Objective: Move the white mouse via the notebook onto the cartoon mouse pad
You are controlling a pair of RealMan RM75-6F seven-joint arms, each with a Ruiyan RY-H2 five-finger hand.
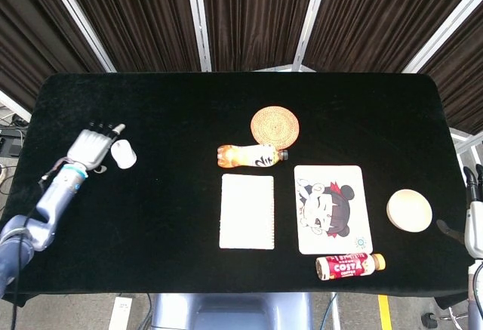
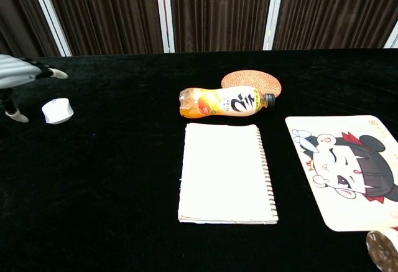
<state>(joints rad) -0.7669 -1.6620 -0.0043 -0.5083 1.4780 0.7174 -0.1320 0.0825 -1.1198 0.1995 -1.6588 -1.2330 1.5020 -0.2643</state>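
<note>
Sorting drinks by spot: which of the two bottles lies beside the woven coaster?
The orange juice bottle, lying just below the woven coaster; the Costa bottle lies below the mouse pad.

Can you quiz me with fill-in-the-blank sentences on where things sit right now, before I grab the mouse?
1. The small white mouse lies just beside the open ____ hand.
2. The orange juice bottle lies on its side between the white spiral notebook and the round woven ____.
3. The brown Costa bottle lies at the near edge of the cartoon mouse ____.
4. The round cream bowl sits nearest the ____ hand.

Missing words: left; coaster; pad; right
</note>
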